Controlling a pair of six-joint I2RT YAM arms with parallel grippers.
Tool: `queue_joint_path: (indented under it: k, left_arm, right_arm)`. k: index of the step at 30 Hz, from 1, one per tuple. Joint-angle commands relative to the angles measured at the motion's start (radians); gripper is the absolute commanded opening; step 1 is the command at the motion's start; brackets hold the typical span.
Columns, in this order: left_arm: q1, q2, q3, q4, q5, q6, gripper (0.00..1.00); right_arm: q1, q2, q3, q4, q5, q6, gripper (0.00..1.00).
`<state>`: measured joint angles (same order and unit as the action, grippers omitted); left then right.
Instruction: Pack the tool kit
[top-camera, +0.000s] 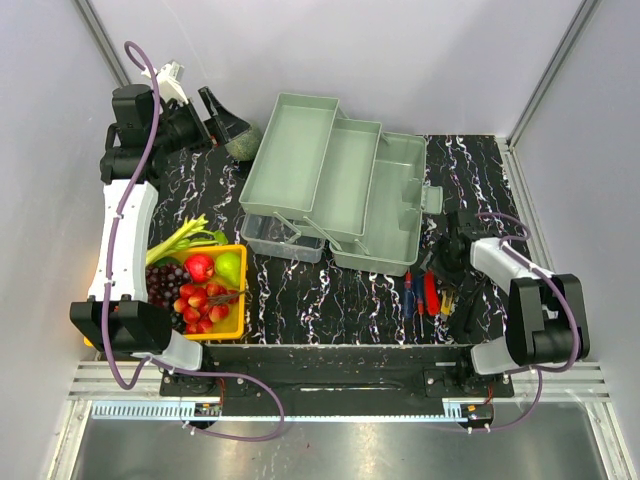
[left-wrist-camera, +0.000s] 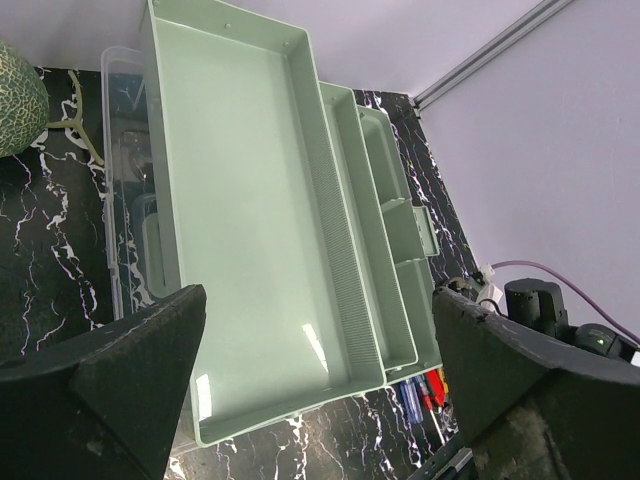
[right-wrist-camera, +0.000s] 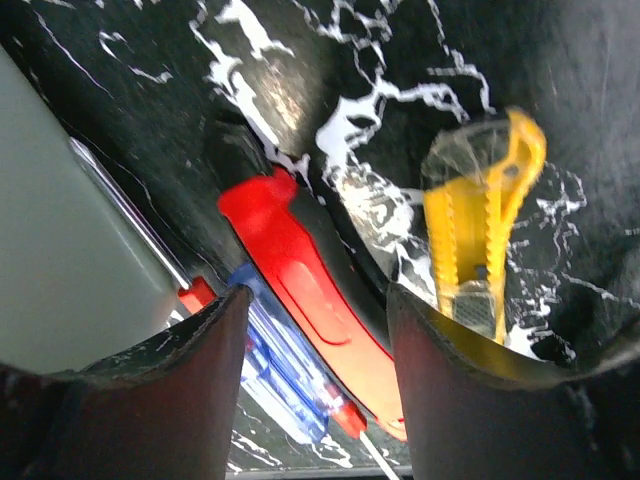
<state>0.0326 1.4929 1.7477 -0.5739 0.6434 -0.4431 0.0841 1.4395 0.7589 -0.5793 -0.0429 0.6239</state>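
Note:
The pale green toolbox (top-camera: 330, 180) stands open mid-table, its fold-out trays stepped toward the back left; it fills the left wrist view (left-wrist-camera: 250, 200). A blue-handled screwdriver (top-camera: 408, 295), a red tool (top-camera: 431, 293) and a yellow utility knife (top-camera: 447, 298) lie on the table at its front right. My right gripper (top-camera: 447, 265) is open and empty, low over them. In the right wrist view (right-wrist-camera: 318, 295) its fingers straddle the red tool (right-wrist-camera: 310, 290), with the screwdriver (right-wrist-camera: 280, 370) on the left and the knife (right-wrist-camera: 485, 240) on the right. My left gripper (top-camera: 222, 118) is open and empty, raised at the back left.
A yellow tray (top-camera: 240, 290) of fruit sits at the front left with green stalks behind it. A netted melon (top-camera: 243, 143) lies by the left gripper, also in the left wrist view (left-wrist-camera: 18, 95). Walls close in the table on three sides.

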Motion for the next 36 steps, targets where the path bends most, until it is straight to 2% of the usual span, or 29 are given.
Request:
queue_joint_path:
  k: [1, 8, 11, 13, 18, 22, 26, 28, 31, 36]
  left_arm:
    - [0.000, -0.033, 0.030, 0.052, 0.021, 0.003, 0.99]
    - [0.000, -0.026, 0.027, 0.052, 0.016, 0.007, 0.99]
    - [0.000, -0.026, 0.027, 0.052, 0.016, 0.009, 0.99]
    - [0.000, -0.025, 0.026, 0.052, 0.016, 0.009, 0.99]
    - [0.000, -0.029, 0.018, 0.052, 0.016, 0.014, 0.99]
    - [0.000, -0.033, 0.012, 0.052, 0.013, 0.015, 0.99]
    - [0.000, -0.034, 0.012, 0.052, 0.013, 0.017, 0.99]
    - [0.000, -0.037, 0.013, 0.052, 0.016, 0.017, 0.99]
    - [-0.002, -0.042, 0.012, 0.052, 0.018, 0.017, 0.99]
    - [-0.011, -0.040, 0.010, 0.052, 0.019, 0.018, 0.99]
  right_arm:
    - [0.000, 0.056, 0.010, 0.038, 0.087, -0.049, 0.61]
    - [0.000, 0.035, 0.020, -0.016, 0.199, -0.001, 0.49]
    - [0.000, 0.013, 0.019, -0.013, 0.183, 0.016, 0.48]
    - [0.000, 0.015, 0.022, -0.007, 0.143, 0.010, 0.51]
    - [0.012, 0.016, 0.010, -0.004, 0.058, 0.008, 0.65]
    - [0.025, 0.051, -0.006, 0.010, 0.046, 0.026, 0.63]
    - [0.040, 0.101, 0.002, 0.003, 0.057, 0.037, 0.51]
    - [0.045, 0.111, 0.014, -0.013, 0.080, 0.043, 0.37]
    - [0.048, 0.078, 0.036, -0.042, 0.153, 0.045, 0.22]
    - [0.048, -0.013, 0.115, -0.102, 0.241, 0.008, 0.10]
